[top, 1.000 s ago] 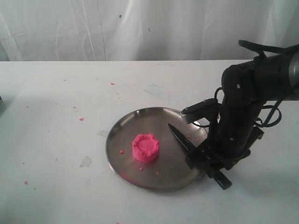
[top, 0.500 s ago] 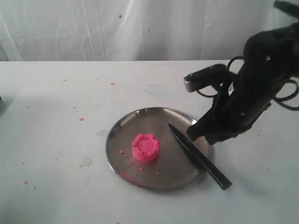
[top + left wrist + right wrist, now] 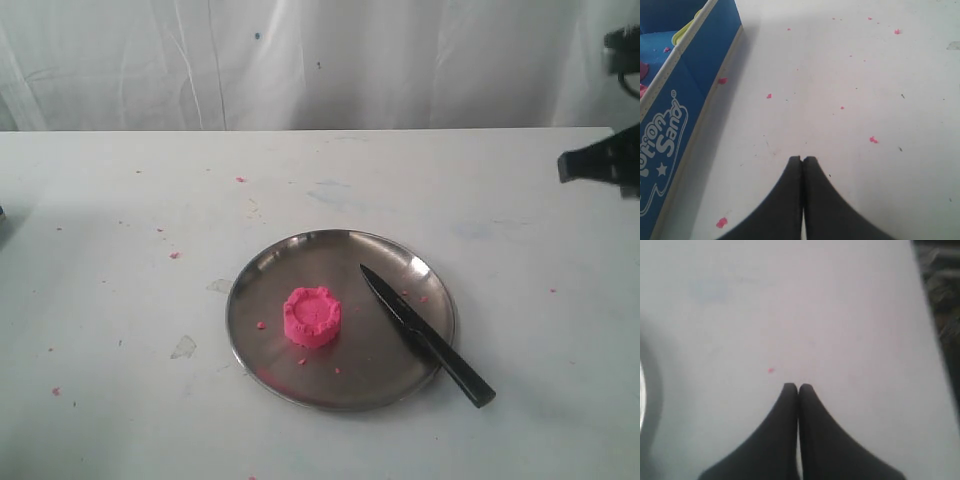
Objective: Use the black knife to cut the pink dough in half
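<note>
**Right arm pulled off the plate, knife left lying, dough uncut**

Right arm has retreated from over the plate to the far right edge of the exterior view since a second ago; only a dark piece of it shows there. Black knife hasn't moved: it lies on the steel plate, point toward the plate's middle and back, handle overhanging the front-right rim onto the table. Pink dough sits whole, one ridged puck, left of plate centre, just beside the blade tip but not touching.

Right gripper: fingers pressed together, nothing between them, over bare table with the plate rim just visible at the picture's edge. Left gripper: also clenched empty, over crumb-speckled table next to a blue sand box; it isn't visible in the exterior view.

Key relation: knife's long axis runs diagonally, handle end pointing to the right arm's side, so the right arm looks nearer and better placed to take the handle. Dough lies beyond the tip, further left. The cut is not started, by my read.
</note>
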You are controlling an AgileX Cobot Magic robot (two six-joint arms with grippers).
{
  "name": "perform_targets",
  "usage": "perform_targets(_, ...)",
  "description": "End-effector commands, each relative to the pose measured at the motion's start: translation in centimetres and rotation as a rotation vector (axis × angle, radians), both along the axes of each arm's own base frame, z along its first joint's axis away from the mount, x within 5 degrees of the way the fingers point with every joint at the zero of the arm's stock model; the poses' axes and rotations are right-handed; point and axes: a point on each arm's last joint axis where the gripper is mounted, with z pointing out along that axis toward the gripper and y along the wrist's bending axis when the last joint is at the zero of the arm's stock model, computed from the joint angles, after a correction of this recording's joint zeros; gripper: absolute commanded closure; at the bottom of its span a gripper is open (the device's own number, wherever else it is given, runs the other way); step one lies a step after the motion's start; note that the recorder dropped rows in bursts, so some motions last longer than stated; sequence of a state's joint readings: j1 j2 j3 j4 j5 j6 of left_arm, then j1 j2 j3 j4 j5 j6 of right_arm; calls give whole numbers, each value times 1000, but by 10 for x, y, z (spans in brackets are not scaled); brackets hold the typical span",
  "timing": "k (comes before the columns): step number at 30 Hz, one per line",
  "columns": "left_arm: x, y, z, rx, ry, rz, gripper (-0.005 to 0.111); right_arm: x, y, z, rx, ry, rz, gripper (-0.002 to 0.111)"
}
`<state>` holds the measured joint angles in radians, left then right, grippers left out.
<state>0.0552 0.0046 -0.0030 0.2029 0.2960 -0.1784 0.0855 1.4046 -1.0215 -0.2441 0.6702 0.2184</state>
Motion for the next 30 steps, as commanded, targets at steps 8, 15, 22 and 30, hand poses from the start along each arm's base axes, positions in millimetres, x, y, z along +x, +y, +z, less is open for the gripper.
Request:
perform_targets(8, 0, 0, -1, -6, -1, 2, 107, 17, -10, -78, 759, 300, 234, 108)
perform_targets(15, 0, 0, -1, -6, -1, 2, 107, -3, -61, -92, 776, 333, 52, 108)
perform_targets(22, 0, 0, -1, -6, -1, 2, 107, -7, -36, -119, 974, 301, 298, 107)
perform_targets(30, 0, 0, -1, -6, -1, 2, 107, -8, -30, -147, 999, 409, 304, 80)
